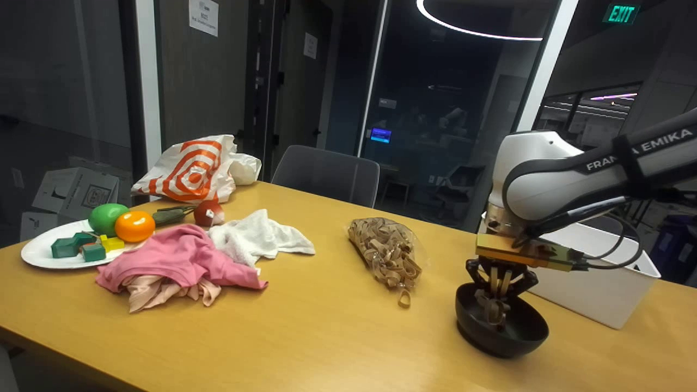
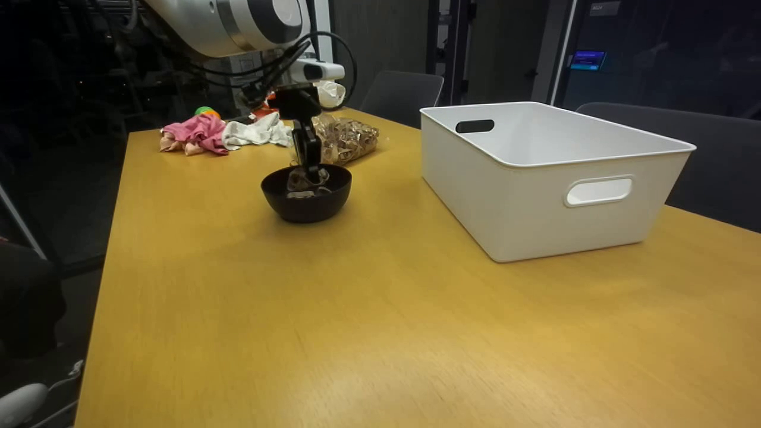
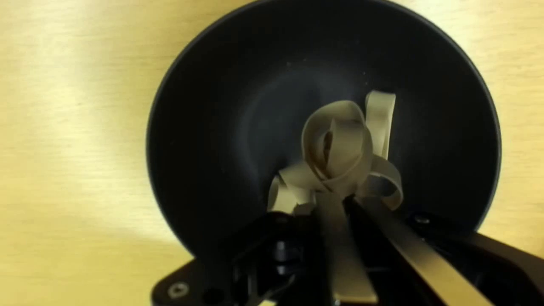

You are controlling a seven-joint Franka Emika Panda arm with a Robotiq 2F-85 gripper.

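Jaws at six o'clock in the wrist view clench tan, flat, rubber-like loops (image 3: 347,142); loosen gently, low inside the round, matte-black bowl (image 3: 199,140).

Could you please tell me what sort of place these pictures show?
It is probably an office or university building, perhaps a meeting room. The lit EXIT sign, the posted paper notice and the plain grey chair suggest this, though they do not prove it.
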